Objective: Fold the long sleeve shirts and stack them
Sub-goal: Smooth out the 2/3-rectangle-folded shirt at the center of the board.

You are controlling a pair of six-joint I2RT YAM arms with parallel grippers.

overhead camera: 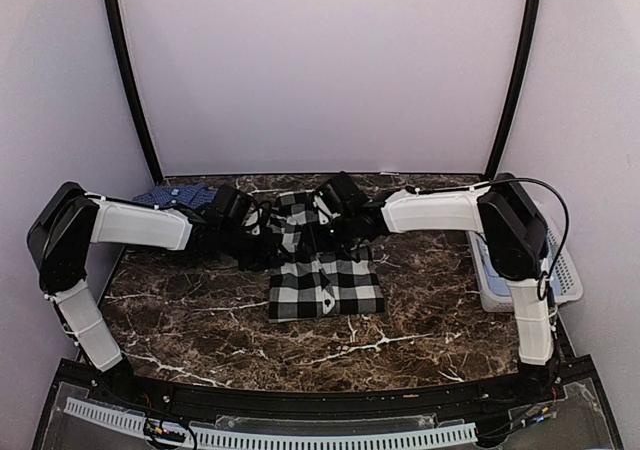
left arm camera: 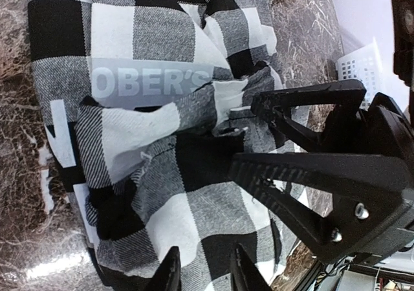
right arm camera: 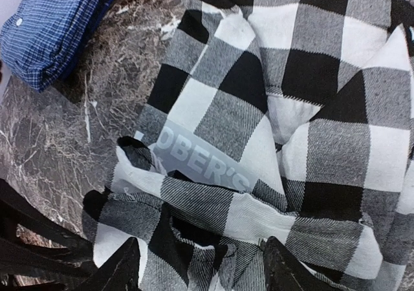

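The black-and-white checked shirt [overhead camera: 325,285] lies mid-table, flat at the front and bunched at the back near its collar. Its grey "OBER'S" label shows in the left wrist view [left arm camera: 152,84] and the right wrist view [right arm camera: 200,161]. The dark blue fine-check shirt [overhead camera: 175,197] lies folded at the back left, and it also shows in the right wrist view [right arm camera: 52,26]. My left gripper [left arm camera: 206,275] is nearly closed just over the checked cloth. My right gripper [right arm camera: 202,271] is part open and straddles the bunched collar folds. The two grippers face each other closely [overhead camera: 295,232].
A white slotted basket [overhead camera: 565,270] stands at the right table edge behind the right arm. Bare marble tabletop [overhead camera: 200,320] lies in front of and left of the checked shirt. Black frame posts rise at the back corners.
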